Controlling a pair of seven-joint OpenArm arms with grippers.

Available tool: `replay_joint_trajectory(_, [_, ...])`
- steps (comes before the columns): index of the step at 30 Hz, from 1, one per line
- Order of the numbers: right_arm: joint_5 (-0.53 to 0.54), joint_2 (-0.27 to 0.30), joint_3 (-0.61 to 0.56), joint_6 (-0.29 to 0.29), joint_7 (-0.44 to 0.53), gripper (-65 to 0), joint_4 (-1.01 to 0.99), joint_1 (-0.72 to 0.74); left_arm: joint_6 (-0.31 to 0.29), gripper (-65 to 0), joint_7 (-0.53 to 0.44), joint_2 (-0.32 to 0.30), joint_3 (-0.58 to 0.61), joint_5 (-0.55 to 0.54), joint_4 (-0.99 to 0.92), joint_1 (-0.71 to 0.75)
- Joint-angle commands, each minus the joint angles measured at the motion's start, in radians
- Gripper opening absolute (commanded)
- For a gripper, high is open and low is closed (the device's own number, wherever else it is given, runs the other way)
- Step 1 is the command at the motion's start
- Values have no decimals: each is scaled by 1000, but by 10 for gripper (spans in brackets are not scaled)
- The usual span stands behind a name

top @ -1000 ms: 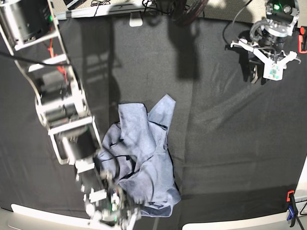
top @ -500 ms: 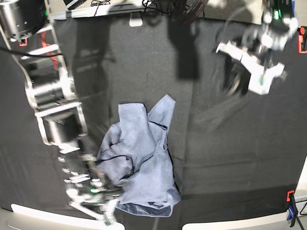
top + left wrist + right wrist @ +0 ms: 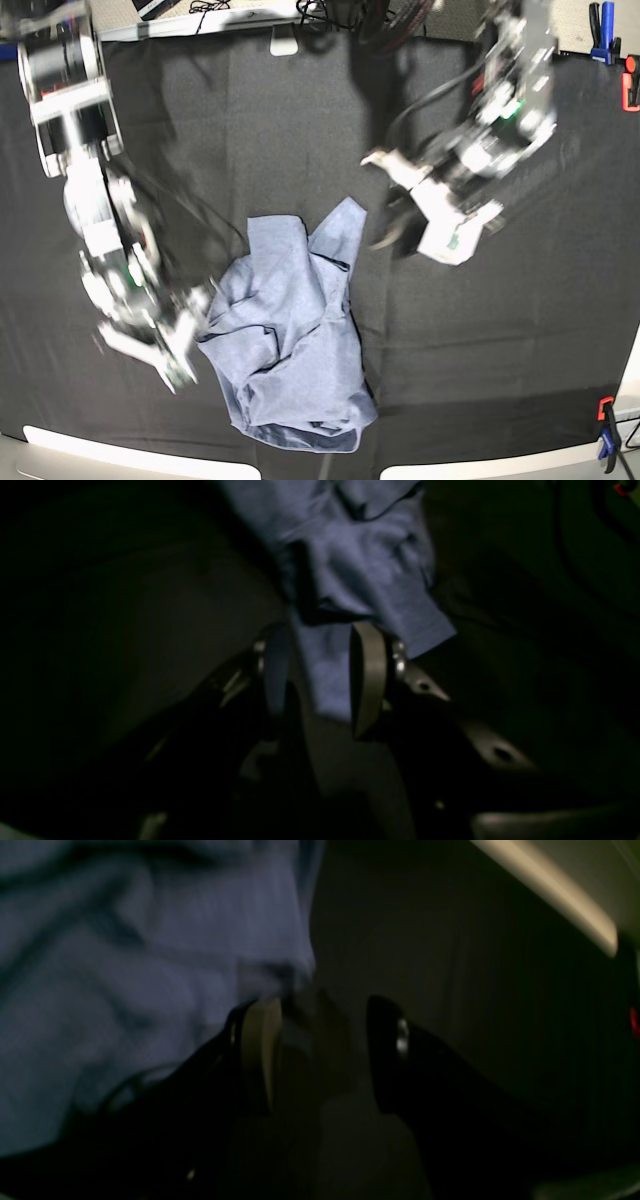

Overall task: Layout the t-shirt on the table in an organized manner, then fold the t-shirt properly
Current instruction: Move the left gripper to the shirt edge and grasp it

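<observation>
The blue-grey t-shirt (image 3: pixel 292 330) lies crumpled on the black table (image 3: pixel 520 330), slightly left of the middle in the base view. My left gripper (image 3: pixel 386 202) hovers just right of the shirt's far corner, open and apart from the cloth. In the left wrist view the t-shirt (image 3: pixel 350 565) shows beyond and between the spread left gripper (image 3: pixel 320 680). My right gripper (image 3: pixel 193 340) is open at the shirt's left edge. The right wrist view is blurred, with the t-shirt (image 3: pixel 125 990) left of the open right gripper (image 3: pixel 322 1055) and nothing held. No lettering shows.
An orange clamp (image 3: pixel 630 88) and a blue clamp (image 3: pixel 603 20) sit at the far right corner. Another clamp (image 3: pixel 607 430) is at the near right edge. Cables and a white stand (image 3: pixel 283 40) line the far edge. The front rim (image 3: pixel 100 455) is pale.
The left arm swung in from the far right corner to just beside the shirt's far corner, its jaws spreading wider. The right arm moved from the front edge to the shirt's left side.
</observation>
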Motion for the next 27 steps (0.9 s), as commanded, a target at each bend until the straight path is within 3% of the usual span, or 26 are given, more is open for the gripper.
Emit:
replay_joint_trajectory(1, [1,7,40,-4,22,-377,40,-10,10,-454,-26,14,15,3,-6,-32])
replay_joint_trajectory(4, [0,7,137,-4,46,-377,105,-122,57,-453,-21,47,60,23,-97,-97])
replay_joint_trajectory(8, [0,7,240,-3,70,-377,183,-246,57,-453,-24,79,113,32,-208,-173])
replay_joint_trajectory(10, [0,7,272,-3,70,-377,213,-292,98,-453,-26,97,122,62,-255,-214])
replay_joint_trajectory(12, [0,7,291,-3,70,-377,236,-329,156,-453,-25,115,122,94,-301,-252])
replay_joint_trajectory(17, [0,-1,296,-3,74,-377,248,-376,162,-454,-12,137,122,106,-410,-319])
replay_joint_trajectory(21, [0,-13,296,-3,76,-377,248,-378,219,-454,-11,138,122,106,-483,-354])
replay_joint_trajectory(24, [0,-19,296,-3,83,-377,248,-378,221,-457,-16,139,122,105,-512,-360])
replay_joint_trajectory(25, [1,-19,296,-3,85,-377,248,-378,221,-479,-21,139,122,105,-512,-359])
replay_joint_trajectory(27, [1,-19,296,-3,87,-377,248,-378,221,-614,-34,138,122,106,-511,-359])
